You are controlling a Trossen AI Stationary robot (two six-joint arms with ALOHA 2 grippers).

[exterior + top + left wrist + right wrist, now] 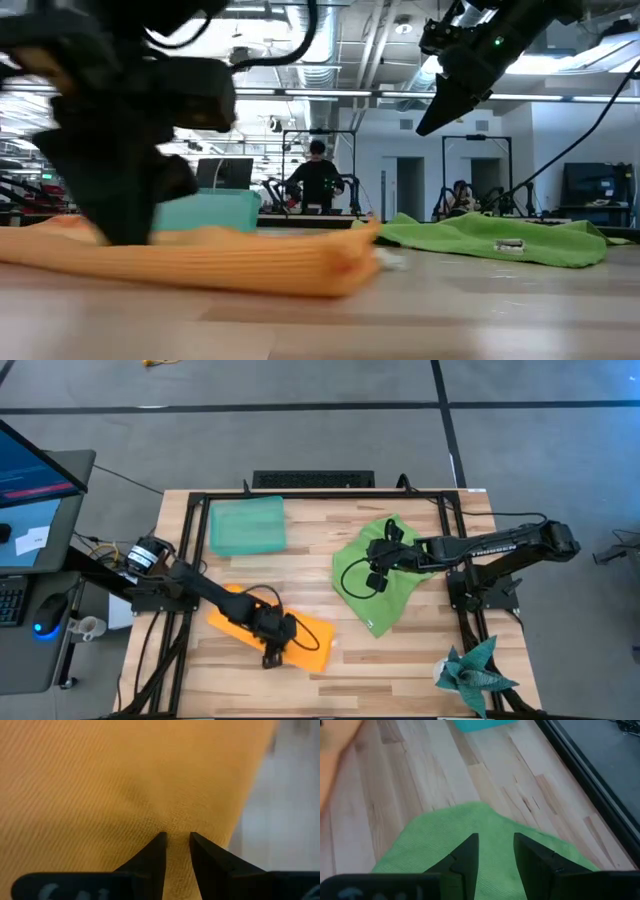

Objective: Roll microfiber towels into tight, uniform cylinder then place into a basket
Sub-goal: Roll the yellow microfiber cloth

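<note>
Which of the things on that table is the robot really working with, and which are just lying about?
Part of the job:
- orange towel, left hand on it
- green towel, right hand above it

Lying about:
- teal basket
- spiky teal star at the table's corner

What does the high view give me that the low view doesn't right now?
Only the high view shows the layout: the basket at the table's far left, the spiky teal star-shaped object at the near right corner, and both arms in full.
Only the low view shows height: the right gripper hangs clear above the green towel, and a person sits in the room behind.
Both show the left gripper down on the folded orange towel.
</note>
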